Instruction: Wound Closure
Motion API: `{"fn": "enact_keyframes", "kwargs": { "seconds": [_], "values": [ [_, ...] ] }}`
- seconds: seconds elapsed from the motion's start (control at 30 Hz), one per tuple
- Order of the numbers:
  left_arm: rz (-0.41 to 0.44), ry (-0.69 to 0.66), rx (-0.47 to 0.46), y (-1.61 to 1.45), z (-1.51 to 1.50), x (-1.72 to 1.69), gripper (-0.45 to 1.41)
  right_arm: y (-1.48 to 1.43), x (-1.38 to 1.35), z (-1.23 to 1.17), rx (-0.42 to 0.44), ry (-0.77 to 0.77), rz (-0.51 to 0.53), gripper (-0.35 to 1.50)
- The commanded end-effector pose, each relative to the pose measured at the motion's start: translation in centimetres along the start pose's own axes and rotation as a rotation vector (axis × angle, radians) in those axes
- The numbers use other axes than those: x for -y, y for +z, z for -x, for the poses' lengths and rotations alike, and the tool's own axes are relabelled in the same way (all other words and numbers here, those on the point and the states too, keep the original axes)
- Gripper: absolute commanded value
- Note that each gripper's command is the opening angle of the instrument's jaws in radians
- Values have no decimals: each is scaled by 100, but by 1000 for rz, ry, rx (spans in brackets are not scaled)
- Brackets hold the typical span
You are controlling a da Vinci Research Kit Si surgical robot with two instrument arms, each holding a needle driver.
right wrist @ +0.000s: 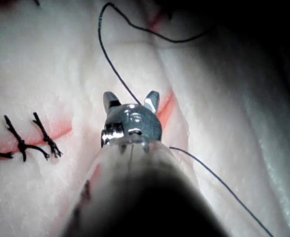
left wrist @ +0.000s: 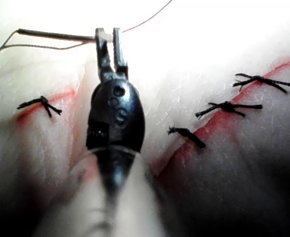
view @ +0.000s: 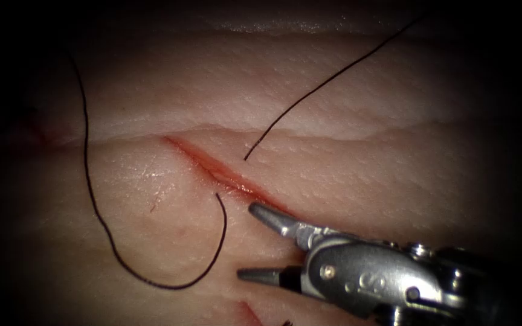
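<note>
Right tool (view: 244, 241) stood with jaws spread wide, holding nothing, upper tip at the lower end of the cut (view: 225, 175), lower tip over tissue (view: 364, 121) left of the cut. Left tool (left wrist: 109, 37) was clamped on the needle (left wrist: 51, 35) near one end, above the tissue, not in it. Thread (view: 92, 199) entered the tissue on both sides of the cut, looping wide to the left. Knotted stitches (left wrist: 228, 107) closed other cuts nearby.
</note>
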Motion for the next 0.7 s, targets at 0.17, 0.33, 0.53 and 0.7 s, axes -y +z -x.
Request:
{"fn": "enact_keyframes", "kwargs": {
  "seconds": [0.17,0.33,0.53,0.7],
  "values": [
    [2,4,-8,12,9,-6,-45,48,-11,27,-9,-19,20,113],
    [4,4,-9,11,10,-6,-45,80,-8,48,-12,-39,35,111],
    [5,4,-9,10,10,-5,-45,95,-2,57,-28,-47,31,74],
    [5,4,-9,10,10,-6,-45,87,-2,58,-43,-49,19,-35]
  ]
}}
